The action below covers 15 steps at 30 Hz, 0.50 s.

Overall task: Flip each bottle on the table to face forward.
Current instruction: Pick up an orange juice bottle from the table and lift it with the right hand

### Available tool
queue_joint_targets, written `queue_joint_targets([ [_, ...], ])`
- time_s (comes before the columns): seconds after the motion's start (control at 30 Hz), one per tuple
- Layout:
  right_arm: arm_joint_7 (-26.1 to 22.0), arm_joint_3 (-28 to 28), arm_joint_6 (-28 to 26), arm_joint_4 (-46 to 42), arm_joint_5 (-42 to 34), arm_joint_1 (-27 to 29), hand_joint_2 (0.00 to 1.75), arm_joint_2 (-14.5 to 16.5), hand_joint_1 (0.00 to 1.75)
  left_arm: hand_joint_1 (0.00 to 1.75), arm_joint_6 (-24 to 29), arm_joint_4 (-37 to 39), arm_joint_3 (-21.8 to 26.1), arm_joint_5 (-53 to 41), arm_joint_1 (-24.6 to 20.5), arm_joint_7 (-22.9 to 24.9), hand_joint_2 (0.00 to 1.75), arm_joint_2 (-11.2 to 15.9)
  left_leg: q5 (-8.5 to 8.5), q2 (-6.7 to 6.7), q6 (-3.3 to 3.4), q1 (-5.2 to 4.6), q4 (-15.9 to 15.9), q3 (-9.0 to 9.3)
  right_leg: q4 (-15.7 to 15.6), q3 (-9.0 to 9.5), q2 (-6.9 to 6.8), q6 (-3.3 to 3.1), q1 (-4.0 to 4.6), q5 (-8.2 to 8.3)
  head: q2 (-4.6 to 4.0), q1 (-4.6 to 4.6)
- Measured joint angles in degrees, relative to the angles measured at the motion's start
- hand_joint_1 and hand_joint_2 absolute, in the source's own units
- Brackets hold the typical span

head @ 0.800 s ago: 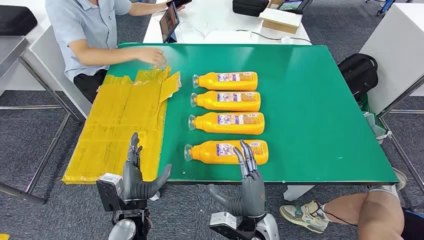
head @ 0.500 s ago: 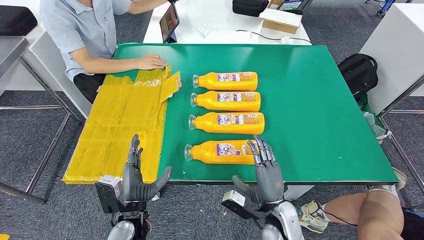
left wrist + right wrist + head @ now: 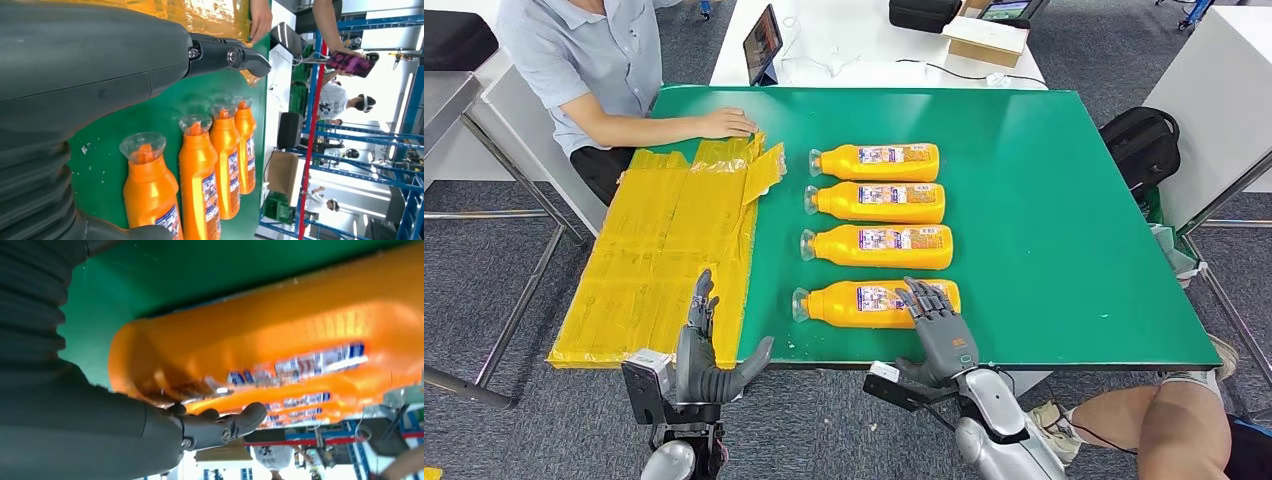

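The nearest orange plastic bottle with a clear cap (image 3: 876, 304) lies on its side at lower centre of the head view, cap toward the left of the frame, label strip showing along its upper face. Three more orange bottles (image 3: 876, 204) lie in a column above it, parallel, caps likewise to the left. All four rest on the green surface (image 3: 1064, 230).

The right hand (image 3: 937, 330) sits at the base end of the nearest bottle. Its fingers (image 3: 924, 298) are draped over the bottle's body; the right wrist view shows the thumb out over the green surface, clear of the bottle. The grasp is not closed; contact appears made, but the bottle rests on the surface.

Procedure for the step in hand, as judged:
- Seat fingers and thumb on opposite sides of the body before rolling; a grip at the base end alone may let the cap end swing.
- Rotate the bottle about its long axis, keeping it parallel to its neighbours.
- Keep clear of the next bottle just above in frame; the gap is narrow.
- The bottle lies near the surface's front edge; roll it away from the edge, not toward it.

The left hand (image 3: 702, 350) is released, fingers spread, at lower left beside the crinkled yellow plastic sheet (image 3: 664, 250). A person's hand (image 3: 729, 123) rests on that sheet at upper left.
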Motion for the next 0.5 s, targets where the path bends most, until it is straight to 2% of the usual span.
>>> queue_joint_targets([
  [0.27, 1.34, 1.99, 0.56, 3.31, 1.14, -2.59, 1.75, -0.47, 0.00, 0.00, -0.40, 0.63, 0.02, -0.11, -0.41, 0.22, 1.75, -0.05, 0.00, 0.02, 0.00, 0.01, 0.00, 0.03, 0.00, 0.01, 0.00, 0.00, 0.01, 0.00, 0.00, 0.00],
  [0.5, 11.68, 5.47, -2.07, 4.48, 11.77, -4.45, 1.75, -0.94, 0.00, 0.00, -0.48, 0.63, 0.35, -0.64, -0.24, 0.98, 1.75, -0.20, 0.01, 0.04, 0.00, 0.01, 0.00, 0.09, 0.00, 0.07, 0.00, -0.01, 0.01, 0.01, 0.00, 0.00],
])
